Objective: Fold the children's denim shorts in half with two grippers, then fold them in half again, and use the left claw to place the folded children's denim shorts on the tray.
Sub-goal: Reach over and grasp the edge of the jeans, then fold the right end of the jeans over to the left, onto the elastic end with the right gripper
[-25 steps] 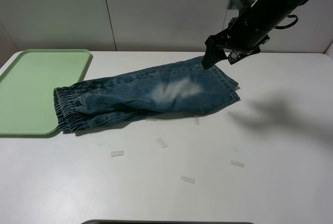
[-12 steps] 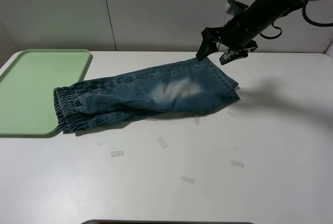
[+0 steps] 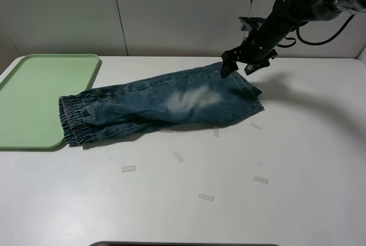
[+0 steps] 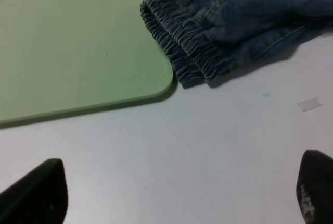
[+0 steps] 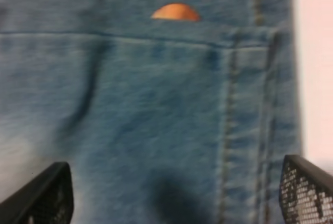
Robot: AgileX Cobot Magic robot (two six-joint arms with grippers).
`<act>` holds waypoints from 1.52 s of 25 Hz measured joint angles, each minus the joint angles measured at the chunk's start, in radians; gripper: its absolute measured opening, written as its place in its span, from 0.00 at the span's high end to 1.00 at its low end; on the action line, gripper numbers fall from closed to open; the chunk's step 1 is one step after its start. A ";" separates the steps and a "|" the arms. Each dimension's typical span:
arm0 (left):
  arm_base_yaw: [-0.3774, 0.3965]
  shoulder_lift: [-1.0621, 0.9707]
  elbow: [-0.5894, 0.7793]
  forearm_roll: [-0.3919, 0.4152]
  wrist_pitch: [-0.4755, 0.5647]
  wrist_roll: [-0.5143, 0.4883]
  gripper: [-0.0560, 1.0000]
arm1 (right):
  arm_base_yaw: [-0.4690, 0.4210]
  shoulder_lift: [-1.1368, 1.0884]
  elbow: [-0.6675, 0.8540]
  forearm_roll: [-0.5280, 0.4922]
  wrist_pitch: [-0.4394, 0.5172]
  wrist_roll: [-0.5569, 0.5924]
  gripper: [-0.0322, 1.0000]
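We are looking at the shorts lying flat on the white table. They are looking already doubled over lengthwise, one leg stacked on the other. Their gathered waistband is sitting right at the tray's near corner. We cannot tell whether it is touching the rim or just overlapping it. From there the denim is stretching away from the tray to the hem end. Nothing is lying on the tray.

The right gripper is hovering over the corner of the shorts farthest from the tray. Its jaws are standing wide apart and are holding nothing; in its wrist view only stitched denim and a small orange patch are showing between the fingertips. The left gripper is hanging above bare table just off the tray's near corner, beside the waistband, and it is likewise spread wide and empty.

We are judging that the first fold is done and the second is being set up. The next move is calling for the right gripper to be lowered onto the hem corner and to pinch both layers together. If it is catching only the top one, the fold will be coming apart. The hem end then needs carrying over toward the tray to meet the waistband. The left gripper will likely be needed on the near edge to keep the stack square.
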 joint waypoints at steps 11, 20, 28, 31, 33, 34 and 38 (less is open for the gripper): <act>0.000 0.000 0.000 0.000 0.000 0.000 0.12 | -0.051 0.068 -0.011 -0.003 0.028 0.000 0.39; 0.000 0.000 0.000 0.000 0.000 0.000 0.12 | -0.036 0.073 -0.016 0.060 0.076 0.000 0.55; 0.001 0.000 0.000 0.000 0.000 0.000 0.12 | 0.009 0.082 -0.016 0.006 0.095 0.044 0.96; 0.003 0.000 0.000 0.000 0.000 0.000 0.12 | 0.011 0.069 -0.016 -0.135 0.098 0.171 0.96; 0.003 0.000 0.000 0.000 0.000 0.000 0.12 | 0.011 0.057 -0.015 -0.233 0.114 0.261 0.96; 0.003 0.000 0.000 0.000 0.000 0.000 0.12 | 0.009 0.047 -0.014 -0.301 0.127 0.311 0.97; 0.003 0.000 0.000 0.000 0.000 0.000 0.12 | -0.021 -0.019 0.022 -0.468 0.134 0.471 0.97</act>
